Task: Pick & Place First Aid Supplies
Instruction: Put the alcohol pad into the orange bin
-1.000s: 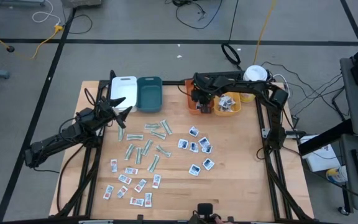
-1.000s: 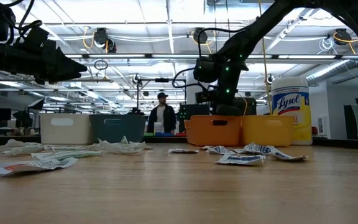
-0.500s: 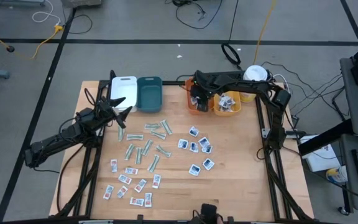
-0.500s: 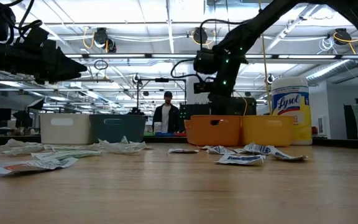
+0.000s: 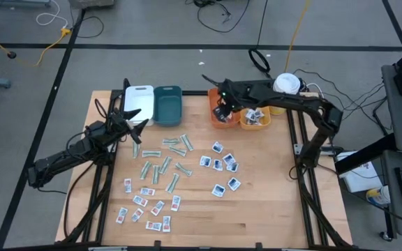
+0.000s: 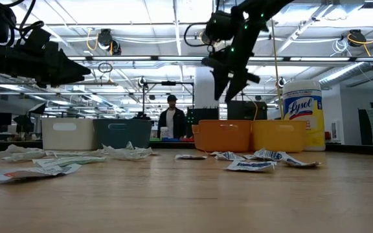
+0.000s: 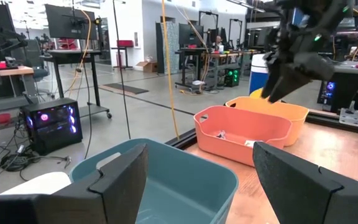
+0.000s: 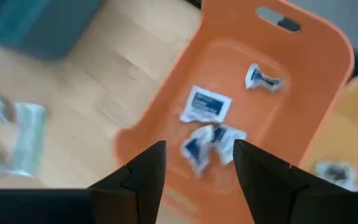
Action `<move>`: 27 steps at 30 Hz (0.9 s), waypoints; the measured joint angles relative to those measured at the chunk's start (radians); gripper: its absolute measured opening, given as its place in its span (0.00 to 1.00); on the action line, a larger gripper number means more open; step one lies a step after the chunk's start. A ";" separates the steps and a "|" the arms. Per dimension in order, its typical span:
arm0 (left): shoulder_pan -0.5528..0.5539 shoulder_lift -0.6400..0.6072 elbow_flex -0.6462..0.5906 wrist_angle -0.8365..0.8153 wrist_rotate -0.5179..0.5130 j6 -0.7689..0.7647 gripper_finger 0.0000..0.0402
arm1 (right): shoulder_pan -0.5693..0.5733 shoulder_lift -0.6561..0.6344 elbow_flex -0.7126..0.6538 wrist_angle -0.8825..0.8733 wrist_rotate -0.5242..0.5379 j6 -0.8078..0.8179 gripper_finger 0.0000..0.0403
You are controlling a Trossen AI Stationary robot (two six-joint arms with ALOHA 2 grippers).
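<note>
Above the orange plastic bin (image 5: 223, 116) at the back, just right of centre, the right pincer (image 5: 222, 111) is held apart and empty, apparently so blue-printed white packets (image 8: 204, 106) land inside.

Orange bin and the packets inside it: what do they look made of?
The orange bin looks like moulded plastic: smooth, evenly coloured walls, rounded corners and a cut-out handle slot. The packets in it look like thin paper or foil sachets, white with blue print, flat and crinkled; which of the two is unclear.
</note>
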 joint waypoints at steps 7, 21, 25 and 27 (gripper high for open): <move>0.000 0.000 0.000 0.000 0.000 0.000 0.74 | 0.040 -0.017 -0.001 -0.036 0.011 0.229 0.45; 0.000 0.000 0.000 0.000 0.000 0.000 0.74 | 0.238 -0.017 -0.001 -0.071 -0.120 0.192 0.45; 0.000 0.000 0.000 0.000 0.000 0.000 0.74 | 0.313 -0.017 -0.001 -0.107 -0.120 0.238 0.45; 0.000 0.000 0.000 0.000 0.000 0.000 0.74 | 0.352 -0.017 -0.001 -0.126 -0.120 0.248 0.45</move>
